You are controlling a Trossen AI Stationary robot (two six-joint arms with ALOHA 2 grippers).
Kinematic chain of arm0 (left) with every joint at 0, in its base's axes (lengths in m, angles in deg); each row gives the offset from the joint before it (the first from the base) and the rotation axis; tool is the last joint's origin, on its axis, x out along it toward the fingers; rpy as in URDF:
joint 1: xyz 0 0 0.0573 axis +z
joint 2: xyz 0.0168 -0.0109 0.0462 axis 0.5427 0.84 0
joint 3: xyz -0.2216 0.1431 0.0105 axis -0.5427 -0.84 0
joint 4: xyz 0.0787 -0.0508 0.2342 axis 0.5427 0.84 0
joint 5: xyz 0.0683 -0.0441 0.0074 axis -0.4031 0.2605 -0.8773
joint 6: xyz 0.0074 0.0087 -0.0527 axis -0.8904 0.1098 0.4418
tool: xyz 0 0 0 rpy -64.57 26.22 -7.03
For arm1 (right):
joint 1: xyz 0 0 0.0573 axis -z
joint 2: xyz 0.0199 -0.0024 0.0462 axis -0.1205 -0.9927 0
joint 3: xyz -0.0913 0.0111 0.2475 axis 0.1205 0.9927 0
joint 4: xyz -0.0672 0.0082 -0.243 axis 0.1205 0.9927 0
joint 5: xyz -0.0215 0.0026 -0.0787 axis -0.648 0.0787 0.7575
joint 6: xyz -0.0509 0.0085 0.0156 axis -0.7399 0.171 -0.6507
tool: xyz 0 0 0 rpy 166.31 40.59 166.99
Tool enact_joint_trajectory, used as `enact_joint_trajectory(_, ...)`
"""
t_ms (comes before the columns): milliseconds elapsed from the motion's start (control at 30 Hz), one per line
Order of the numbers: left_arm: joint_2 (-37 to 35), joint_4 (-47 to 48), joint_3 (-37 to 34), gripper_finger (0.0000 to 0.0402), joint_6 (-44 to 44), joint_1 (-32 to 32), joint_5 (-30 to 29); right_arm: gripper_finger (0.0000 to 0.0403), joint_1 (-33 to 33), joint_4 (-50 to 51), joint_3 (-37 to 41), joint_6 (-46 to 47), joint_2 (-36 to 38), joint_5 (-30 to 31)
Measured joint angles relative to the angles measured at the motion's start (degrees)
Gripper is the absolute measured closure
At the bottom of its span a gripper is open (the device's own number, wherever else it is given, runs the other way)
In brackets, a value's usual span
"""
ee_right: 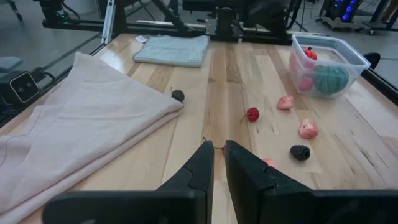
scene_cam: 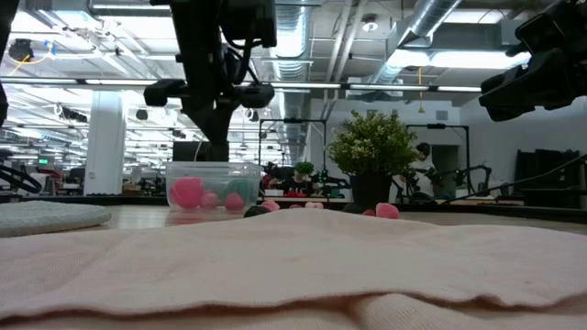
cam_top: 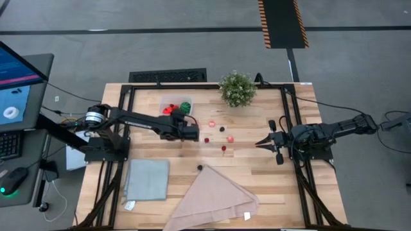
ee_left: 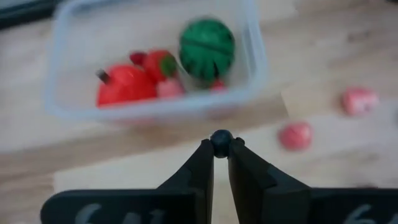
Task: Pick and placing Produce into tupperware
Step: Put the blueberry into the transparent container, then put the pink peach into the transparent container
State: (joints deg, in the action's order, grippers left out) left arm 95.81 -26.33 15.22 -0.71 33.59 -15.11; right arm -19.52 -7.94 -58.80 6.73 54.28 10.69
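Observation:
The clear tupperware stands on the table's far left part and holds a round green piece, a larger red one and small pink ones. My left gripper hovers just in front of its near wall, shut on a small dark berry. Loose produce lies mid-table: pink pieces, red ones, dark ones. My right gripper waits slightly open to their right, touching nothing. My left gripper pinches a small dark round berry between the very ends of its two fingers. The fingers slant down toward the table's far side. The berry is lifted clear of the table, just short of the tupperware's near wall.
A bushy potted plant stands at the far edge, right of the tupperware. A grey-blue cloth lies near left and a folded beige-pink cloth fills the near middle. Bare wood shows between the loose produce and my right gripper.

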Motion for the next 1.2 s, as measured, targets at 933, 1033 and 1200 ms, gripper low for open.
enact_joint_trajectory(933,1.11,-19.27,0.00,0.0259,-19.13,4.72,8.18,0.0339,0.01,0.00,0.00,0.00,-0.02,0.00)
enact_joint_trajectory(1033,2.69,-21.05,-0.04,0.0254,-19.58,3.36,10.86,0.0339,0.00,0.20,0.00,0.00,-0.02,0.00)
enact_joint_trajectory(1200,7.18,-21.69,-0.10,0.0221,-16.62,2.25,13.10,0.0339,0.02,0.87,0.00,0.01,-0.06,0.01)
